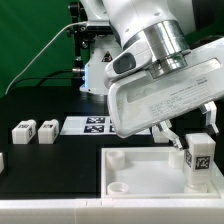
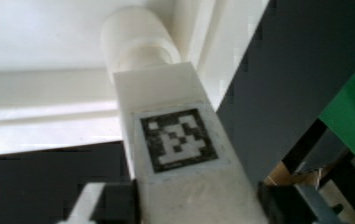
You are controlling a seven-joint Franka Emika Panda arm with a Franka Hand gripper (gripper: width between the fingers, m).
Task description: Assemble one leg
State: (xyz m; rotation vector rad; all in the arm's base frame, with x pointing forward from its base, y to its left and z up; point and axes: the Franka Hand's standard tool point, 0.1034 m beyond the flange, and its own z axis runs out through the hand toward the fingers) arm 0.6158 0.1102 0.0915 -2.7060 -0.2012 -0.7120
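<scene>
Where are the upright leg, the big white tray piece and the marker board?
upright leg [image 1: 197, 162], exterior view, its marker face.
white tray piece [image 1: 150, 172], exterior view, bare floor inside the rim.
marker board [image 1: 86, 126], exterior view, middle of its tagged top.

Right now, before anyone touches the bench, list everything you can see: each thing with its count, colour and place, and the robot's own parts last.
upright leg: 1, white with a black-and-white marker, standing at the tray-like piece's corner, exterior view's right.
loose legs: 2, white with markers, side by side on the table, exterior view's left.
tray-like piece: 1, white, square with round sockets, front of the table.
marker board: 1, white with black tags, flat behind the tray-like piece.
table: 1, black.
backdrop: 1, green, behind the table.
arm: 1, white and silver, above the tray-like piece.
gripper: 1, around the upright leg's top; open or shut is unclear.
</scene>
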